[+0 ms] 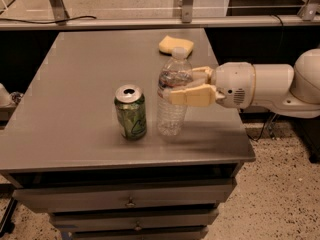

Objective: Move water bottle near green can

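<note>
The water bottle [172,109], clear and ribbed with a white cap, stands upright on the grey table [75,84], just right of the green can [131,112] with a small gap between them. The can is upright, its silver top open. My gripper [183,85] reaches in from the right on a white arm [260,86]. Its cream fingers [192,96] are closed on the bottle's upper half, one in front and one behind.
A yellow sponge [176,45] lies at the table's far right, behind the bottle. The table's right edge is close under my arm. Drawers [130,201] run below the front edge. A metal rail [150,21] crosses behind the table.
</note>
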### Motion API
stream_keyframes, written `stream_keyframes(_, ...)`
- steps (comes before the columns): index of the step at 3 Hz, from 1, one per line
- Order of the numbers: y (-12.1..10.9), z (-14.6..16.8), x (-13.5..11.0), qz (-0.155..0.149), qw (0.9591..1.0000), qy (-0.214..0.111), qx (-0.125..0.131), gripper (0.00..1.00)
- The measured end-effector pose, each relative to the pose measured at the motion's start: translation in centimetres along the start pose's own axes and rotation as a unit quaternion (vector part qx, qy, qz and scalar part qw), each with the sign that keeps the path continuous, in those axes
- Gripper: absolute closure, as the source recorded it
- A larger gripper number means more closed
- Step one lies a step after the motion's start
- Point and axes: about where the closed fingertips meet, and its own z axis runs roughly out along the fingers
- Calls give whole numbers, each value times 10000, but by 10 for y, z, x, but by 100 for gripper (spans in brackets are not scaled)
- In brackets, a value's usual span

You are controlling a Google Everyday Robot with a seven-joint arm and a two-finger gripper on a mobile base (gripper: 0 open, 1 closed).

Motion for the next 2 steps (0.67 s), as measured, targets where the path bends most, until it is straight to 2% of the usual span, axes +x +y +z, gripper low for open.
stream_keyframes(1,0,-4,10,-89,9999,63,-85,100)
stream_keyframes(2,3,0,15,-213,9992,114,-313,100)
